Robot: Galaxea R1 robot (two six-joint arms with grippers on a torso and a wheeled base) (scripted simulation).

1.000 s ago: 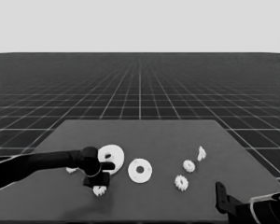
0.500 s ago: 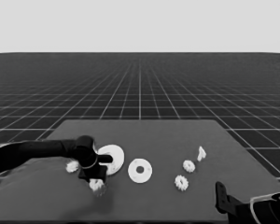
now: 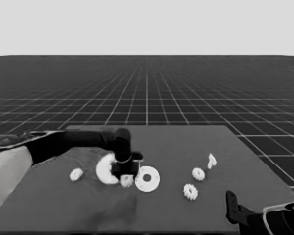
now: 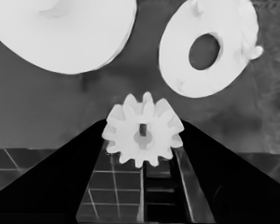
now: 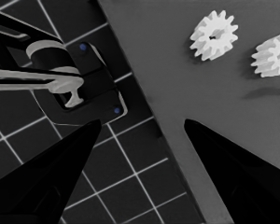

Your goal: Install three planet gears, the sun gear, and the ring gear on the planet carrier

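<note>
My left gripper (image 3: 126, 176) is shut on a small toothed gear (image 3: 127, 181), which sits between its fingertips (image 4: 143, 135) in the left wrist view. It hangs between the larger round part (image 3: 106, 169) and the smaller round part (image 3: 148, 179), and partly hides the larger one. The left wrist view shows both close by: the larger round part (image 4: 65, 32) and the smaller round part (image 4: 207, 51) with its wide hole. A second gear (image 3: 76, 175) lies left of the larger part. Two more gears (image 3: 198, 174) (image 3: 190, 191) lie to the right. My right gripper (image 5: 142, 140) waits open at the lower right corner.
A thin white piece (image 3: 211, 160) lies at the right, beyond the two gears. The right wrist view shows those gears (image 5: 213, 35) (image 5: 273, 55) near the table's corner, and dark machinery (image 5: 79, 88) past the table's edge.
My left arm has swung to the right with the gear in its fingers, from left of the larger round part to the gap beside the smaller one. The gear at the left is uncovered.
</note>
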